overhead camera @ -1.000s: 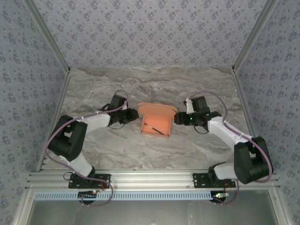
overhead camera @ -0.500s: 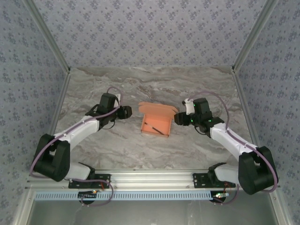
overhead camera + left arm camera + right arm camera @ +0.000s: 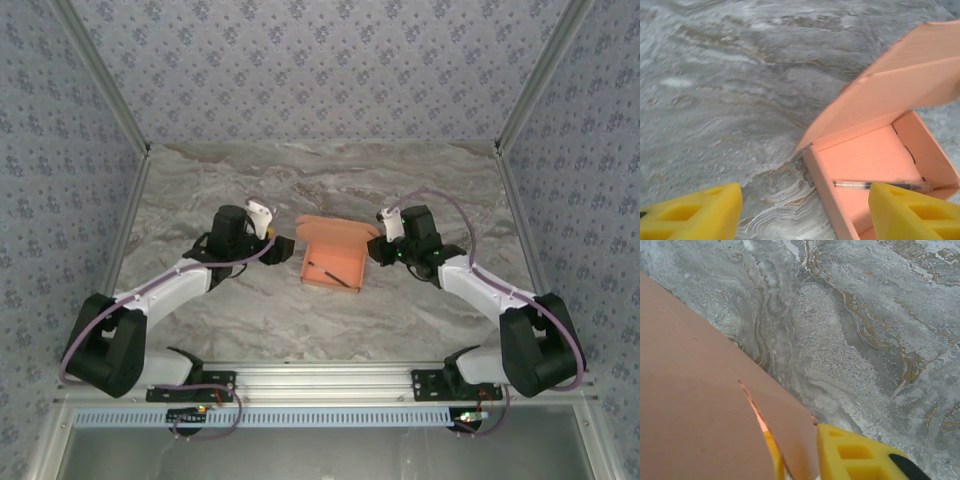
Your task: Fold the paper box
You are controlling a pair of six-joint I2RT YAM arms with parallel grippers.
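Note:
The paper box (image 3: 333, 262) is a salmon-orange open tray in the middle of the table, its lid (image 3: 338, 231) half raised at the far side. A thin pen (image 3: 327, 274) lies inside it. My left gripper (image 3: 281, 243) hovers just left of the box; in the left wrist view it (image 3: 805, 212) is open, with its right finger (image 3: 912, 212) over the box (image 3: 875, 155) and the pen (image 3: 865, 185). My right gripper (image 3: 374, 250) is at the lid's right edge. In the right wrist view it (image 3: 797, 452) is closing on the cardboard flap (image 3: 695, 405).
The grey marbled table (image 3: 250, 180) is enclosed by patterned walls at the left, back and right. An aluminium rail (image 3: 320, 378) carrying both arm bases runs along the near edge. Bare tabletop lies behind and in front of the box.
My left gripper drew back from the box, then came forward to its left side with the wrist turned. My right gripper shifted slightly left and farther away, now closing on the lid's edge.

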